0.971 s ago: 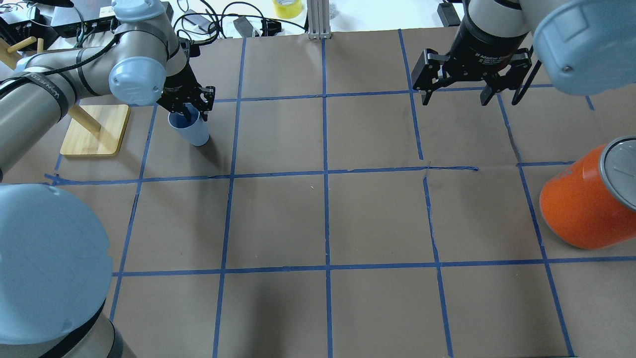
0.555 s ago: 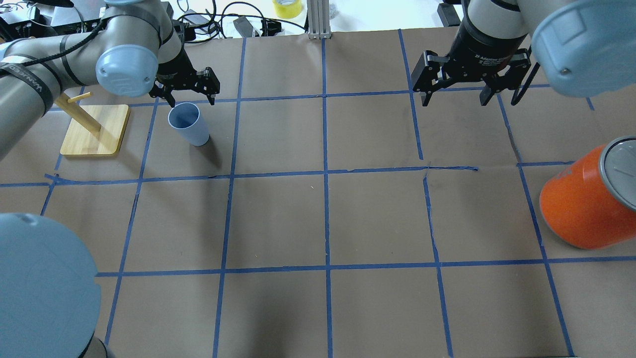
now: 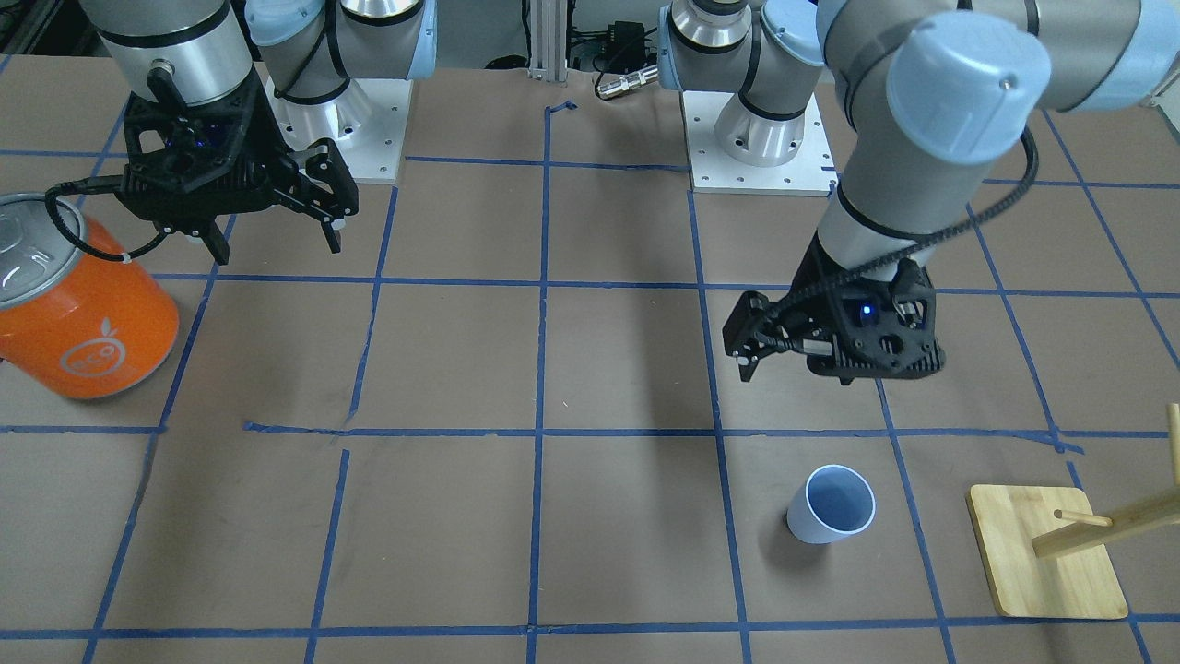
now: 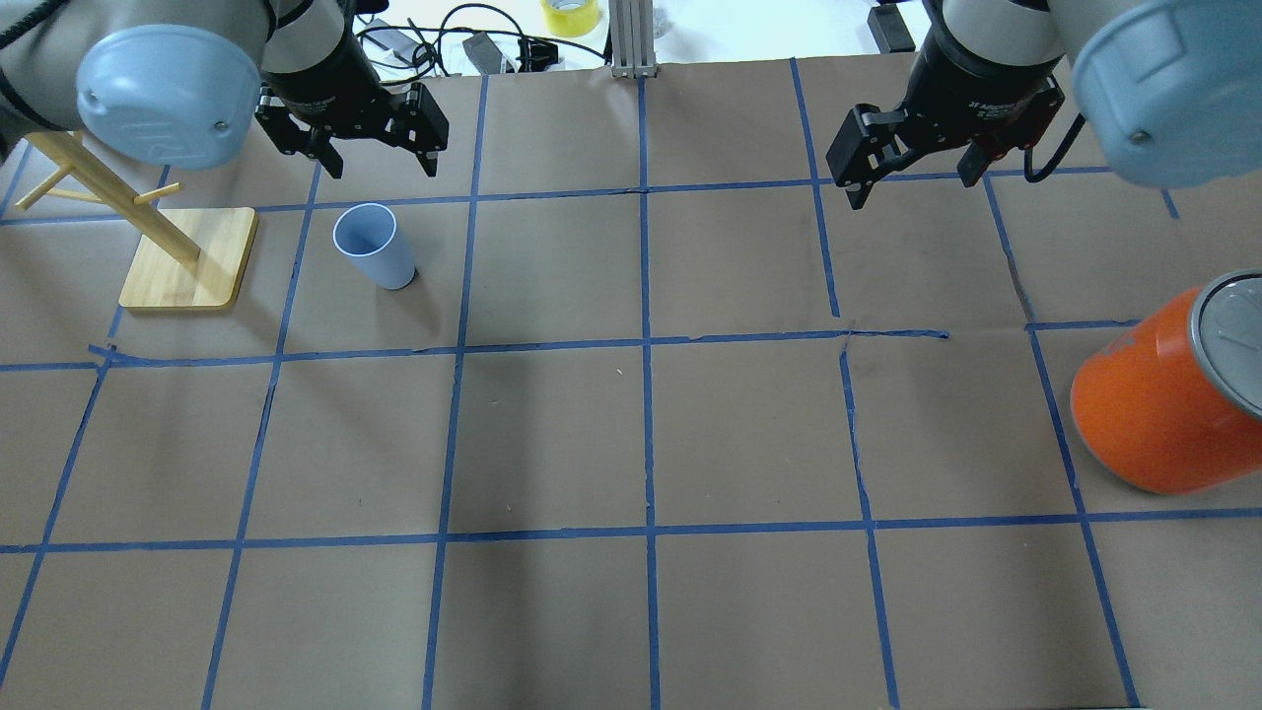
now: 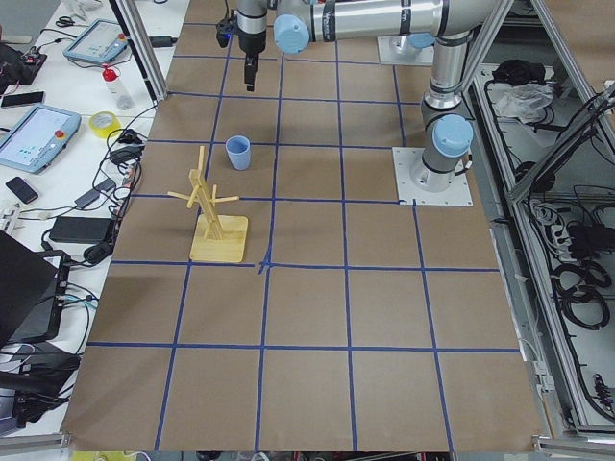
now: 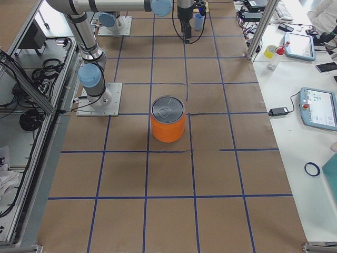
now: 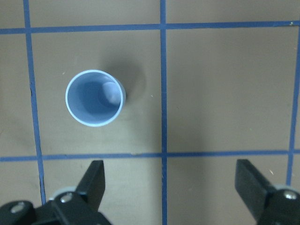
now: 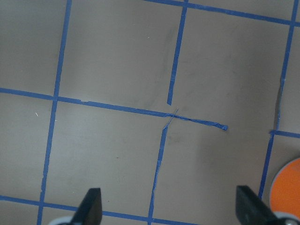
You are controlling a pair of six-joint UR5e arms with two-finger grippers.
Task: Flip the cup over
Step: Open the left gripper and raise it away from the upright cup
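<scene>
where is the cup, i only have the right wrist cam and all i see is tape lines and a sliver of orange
observer: the cup is on the robot's left side, in the far part of the table, next to a wooden peg stand but not touching it.
operator: rim up or rim down
observer: rim up. it stands upright, and the left wrist view looks straight into it.
operator: does the left gripper have it
observer: no. the left gripper is open and raised, apart from the cup.
</scene>
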